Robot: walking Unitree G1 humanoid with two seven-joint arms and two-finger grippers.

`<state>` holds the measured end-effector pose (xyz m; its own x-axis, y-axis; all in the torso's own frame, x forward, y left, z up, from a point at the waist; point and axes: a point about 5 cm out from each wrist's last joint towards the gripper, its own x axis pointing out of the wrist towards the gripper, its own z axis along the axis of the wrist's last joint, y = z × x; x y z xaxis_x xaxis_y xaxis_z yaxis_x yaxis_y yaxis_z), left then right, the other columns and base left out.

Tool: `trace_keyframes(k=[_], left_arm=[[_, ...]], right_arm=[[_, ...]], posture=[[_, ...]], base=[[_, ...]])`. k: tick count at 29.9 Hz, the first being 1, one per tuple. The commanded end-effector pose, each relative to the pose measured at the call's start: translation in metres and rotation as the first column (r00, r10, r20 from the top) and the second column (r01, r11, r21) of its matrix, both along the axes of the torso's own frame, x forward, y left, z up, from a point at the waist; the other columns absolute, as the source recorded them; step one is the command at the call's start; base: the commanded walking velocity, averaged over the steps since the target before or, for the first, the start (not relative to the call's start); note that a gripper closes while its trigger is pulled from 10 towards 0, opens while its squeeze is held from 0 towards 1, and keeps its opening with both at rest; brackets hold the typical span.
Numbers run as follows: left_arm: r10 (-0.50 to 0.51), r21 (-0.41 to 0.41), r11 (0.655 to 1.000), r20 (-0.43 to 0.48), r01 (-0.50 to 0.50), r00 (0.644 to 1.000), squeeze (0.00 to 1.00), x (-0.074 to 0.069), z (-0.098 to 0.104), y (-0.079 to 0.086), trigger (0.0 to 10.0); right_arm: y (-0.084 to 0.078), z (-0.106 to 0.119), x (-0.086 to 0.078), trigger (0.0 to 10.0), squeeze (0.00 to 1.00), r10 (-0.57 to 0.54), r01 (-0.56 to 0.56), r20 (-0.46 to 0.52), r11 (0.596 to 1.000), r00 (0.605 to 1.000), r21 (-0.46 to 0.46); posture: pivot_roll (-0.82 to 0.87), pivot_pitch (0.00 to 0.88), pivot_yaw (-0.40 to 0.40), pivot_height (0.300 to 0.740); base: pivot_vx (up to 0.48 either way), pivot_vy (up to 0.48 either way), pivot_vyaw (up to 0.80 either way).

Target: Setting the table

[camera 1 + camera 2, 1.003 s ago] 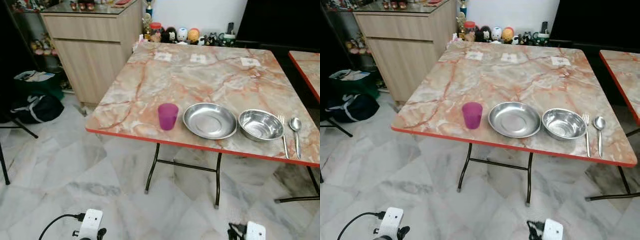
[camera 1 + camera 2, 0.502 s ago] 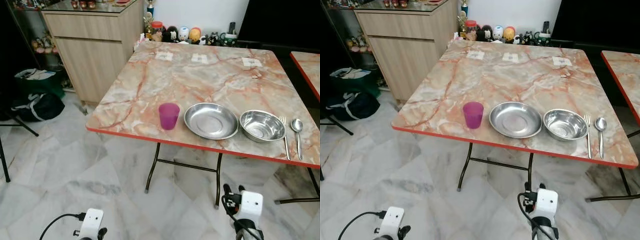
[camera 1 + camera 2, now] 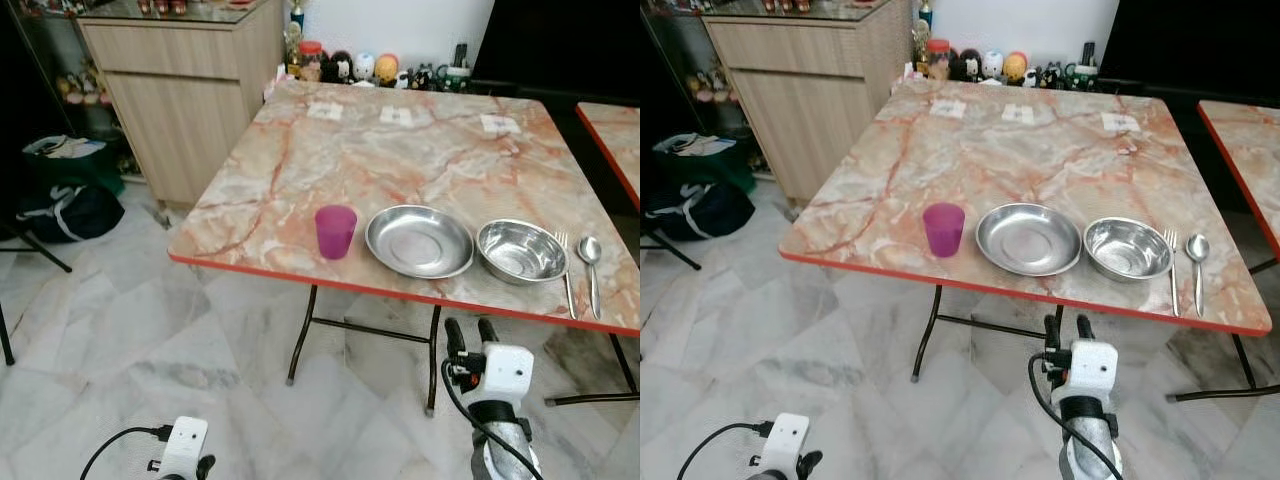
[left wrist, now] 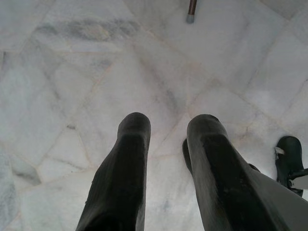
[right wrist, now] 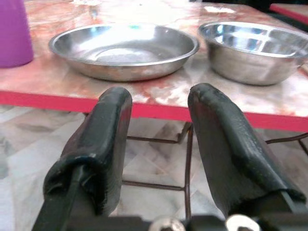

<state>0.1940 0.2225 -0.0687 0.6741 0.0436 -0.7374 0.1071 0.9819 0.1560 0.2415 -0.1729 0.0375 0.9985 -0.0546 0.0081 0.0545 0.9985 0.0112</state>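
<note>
Marble table (image 3: pixel 400 150) holds one cup (image 3: pixel 335 231), plate (image 3: pixel 419 241), bowl (image 3: pixel 521 251); both jaws parted, empty.

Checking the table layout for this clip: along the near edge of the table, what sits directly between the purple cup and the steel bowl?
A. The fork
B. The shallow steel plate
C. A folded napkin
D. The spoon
B. The shallow steel plate lies between the purple cup on its left and the steel bowl on its right; the fork and spoon lie beyond the bowl.
</note>
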Motion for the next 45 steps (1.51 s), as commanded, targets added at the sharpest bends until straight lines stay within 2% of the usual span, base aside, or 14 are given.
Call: trace_keyframes(k=[1,2,6,7,8,9,15,17,20,33,45], left_arm=[[-0.002,0.005,1.0,-0.012,0.002,1.0,0.0,-0.003,-0.002,0.0,10.0],[-0.001,0.005,1.0,-0.012,0.001,1.0,0.0,-0.004,-0.002,0.0,10.0],[-0.002,0.005,1.0,-0.012,0.002,1.0,0.0,-0.004,-0.002,0.0,10.0],[-0.003,0.004,1.0,-0.012,0.003,1.0,0.0,-0.004,-0.002,0.0,10.0],[-0.006,0.005,1.0,-0.013,0.006,1.0,0.0,-0.004,-0.002,0.0,10.0],[-0.01,0.005,1.0,-0.014,0.01,1.0,0.0,-0.004,-0.002,0.0,10.0],[-0.006,-0.001,1.0,-0.012,0.006,1.0,0.0,-0.004,-0.002,0.0,10.0],[0.041,-0.032,0.999,0.001,-0.041,0.999,0.0,-0.005,-0.002,0.002,10.0],[0.044,-0.033,0.999,0.0,-0.044,0.999,0.0,-0.006,-0.002,0.003,10.0],[0.037,-0.039,0.999,0.003,-0.037,0.999,0.0,-0.004,0.0,0.006,10.0],[0.033,-0.047,0.998,0.009,-0.033,0.999,0.0,-0.001,0.001,0.006,10.0]], right_arm=[[0.0,0.002,-0.001,10.0,0.22,0.001,-0.001,0.0,1.0,1.0,0.016],[0.001,0.003,-0.001,10.0,1.0,0.008,-0.008,0.01,1.0,1.0,0.022],[0.001,0.007,-0.001,10.0,1.0,0.004,-0.005,0.02,1.0,1.0,0.018],[-0.001,0.011,0.001,10.0,0.72,-0.007,0.007,0.02,1.0,1.0,0.006],[0.0,0.012,0.003,10.0,0.72,0.004,-0.004,0.019,1.0,1.0,-0.001],[0.001,0.011,0.003,10.0,0.0,0.021,-0.021,0.014,1.0,1.0,-0.011],[0.0,0.012,0.005,10.0,0.0,0.02,-0.02,0.01,1.0,1.0,-0.011],[0.0,0.017,0.01,10.0,0.0,0.021,-0.021,0.023,1.0,1.0,-0.003],[-0.002,0.016,0.01,10.0,0.0,0.01,-0.01,0.021,1.0,1.0,0.002],[-0.002,0.024,0.01,10.0,0.0,0.005,-0.006,0.043,0.999,0.999,0.036],[-0.005,0.027,0.013,10.0,0.0,-0.013,0.01,0.05,0.998,0.999,0.056]], posture=[[0.04,0.0,-0.039,0.74],[0.04,0.0,-0.037,0.74],[0.04,0.0,-0.036,0.74],[0.04,0.0,-0.034,0.74],[0.04,0.0,-0.034,0.74],[0.03,0.0,-0.033,0.74],[0.04,0.0,-0.034,0.74],[0.04,0.0,-0.032,0.74],[0.04,0.0,-0.033,0.74],[0.04,0.0,-0.018,0.74],[0.04,0.0,-0.016,0.74]], base=[[0.0,0.0,0.0],[0.0,0.0,0.0],[0.0,0.0,0.0],[0.0,0.0,0.0],[0.0,0.0,0.0],[0.0,0.0,0.0],[0.0,0.0,0.0],[0.0,0.0,0.0],[0.0,0.0,0.0],[0.0,0.0,0.75],[0.0,0.0,0.0]])
